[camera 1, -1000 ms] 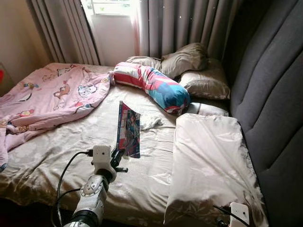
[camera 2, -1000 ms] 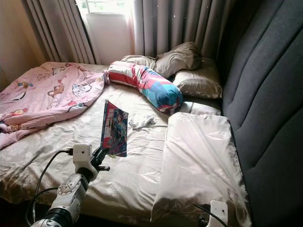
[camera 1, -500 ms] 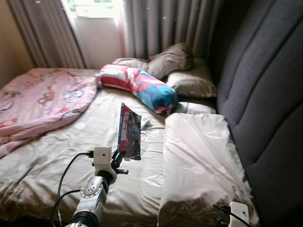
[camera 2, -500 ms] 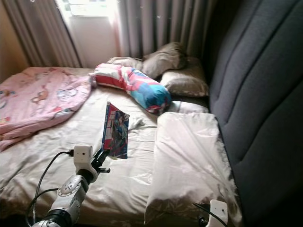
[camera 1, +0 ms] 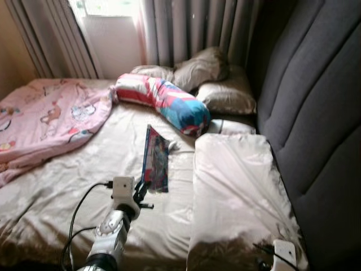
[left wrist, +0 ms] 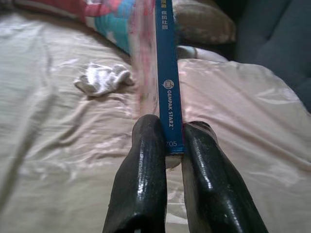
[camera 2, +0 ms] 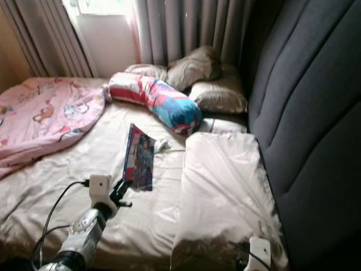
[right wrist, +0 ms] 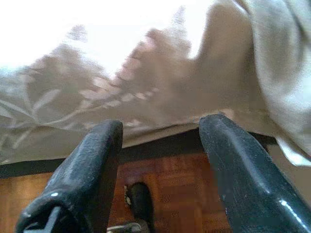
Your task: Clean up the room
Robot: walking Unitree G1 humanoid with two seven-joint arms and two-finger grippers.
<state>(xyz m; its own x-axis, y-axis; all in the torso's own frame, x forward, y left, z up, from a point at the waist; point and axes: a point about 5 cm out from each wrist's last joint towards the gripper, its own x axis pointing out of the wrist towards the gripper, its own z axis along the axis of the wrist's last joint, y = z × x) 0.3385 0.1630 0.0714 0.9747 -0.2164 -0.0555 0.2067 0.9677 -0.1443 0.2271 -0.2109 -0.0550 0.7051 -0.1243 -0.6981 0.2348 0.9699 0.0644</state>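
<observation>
Left eye view: the left gripper point(camera 1: 142, 191) reaches over the beige bed point(camera 1: 67, 180) and is clamped on the lower edge of a book point(camera 1: 156, 160), which stands upright on end above the sheet near the middle. At 10 o'clock from the book a pink blanket point(camera 1: 48, 121) is bunched along the bed's left side; at 12 o'clock lies a striped bolster point(camera 1: 163, 103), with brown pillows point(camera 1: 211, 79) behind it against the curtains point(camera 1: 186, 28). At 3 o'clock a long pale pillow point(camera 1: 237, 192) runs beside the dark padded headboard point(camera 1: 316, 113). Bare sheet lies open at 7 to 9 o'clock of the book.

Right eye view: the right wrist camera housing point(camera 2: 259, 249) sits low at 5 o'clock, by the pale pillow's near corner.

Left wrist view: both black fingers point(left wrist: 143, 184) pinch the book's blue spine point(left wrist: 167, 82). A crumpled white sock point(left wrist: 103, 79) lies on the sheet at 10 o'clock, apart from the book.

Right wrist view: the right gripper point(right wrist: 160, 145) hangs with fingers spread, just off the bed's edge, over a wooden floor point(right wrist: 180, 194).
</observation>
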